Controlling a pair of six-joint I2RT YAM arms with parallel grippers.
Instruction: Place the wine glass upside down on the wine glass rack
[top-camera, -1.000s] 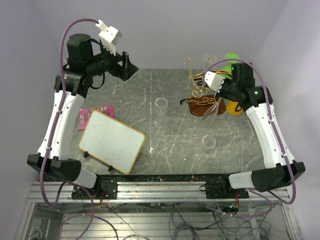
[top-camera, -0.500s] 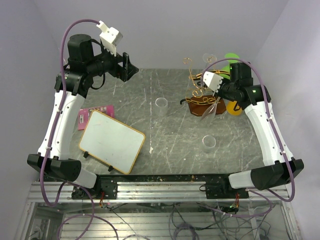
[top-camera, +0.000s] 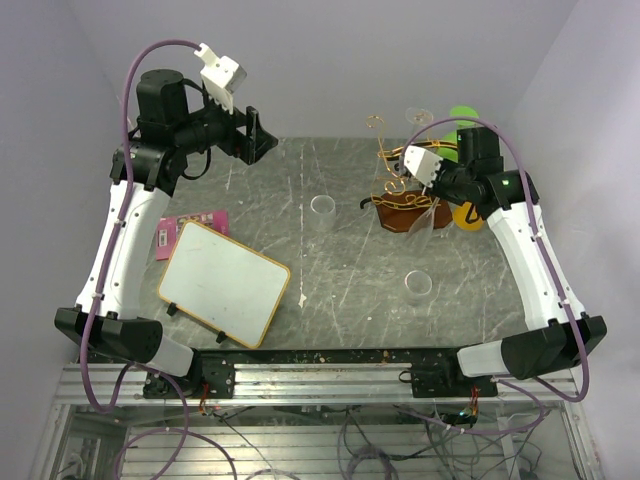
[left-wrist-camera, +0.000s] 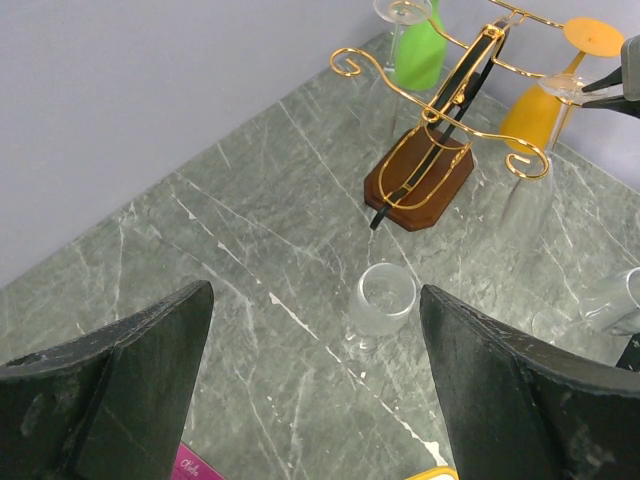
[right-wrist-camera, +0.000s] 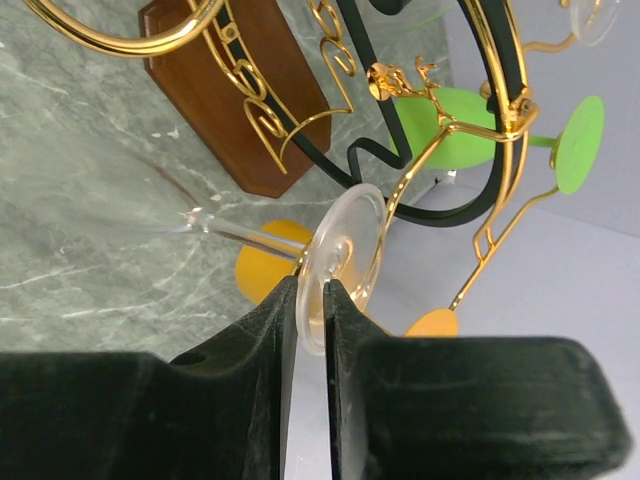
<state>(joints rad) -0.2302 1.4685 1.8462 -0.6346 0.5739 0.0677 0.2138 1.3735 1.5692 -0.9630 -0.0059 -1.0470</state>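
The right gripper (right-wrist-camera: 312, 292) pinches the foot of the wine glass (right-wrist-camera: 345, 245) beside a gold arm of the wine glass rack (right-wrist-camera: 240, 100), seemingly hanging it; next it must release gently and withdraw.

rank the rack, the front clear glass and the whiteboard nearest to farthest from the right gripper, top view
From the right gripper:
1. wine glass rack, just beside it, back right.
2. front clear glass, nearer the arm bases, right side.
3. whiteboard, front left.
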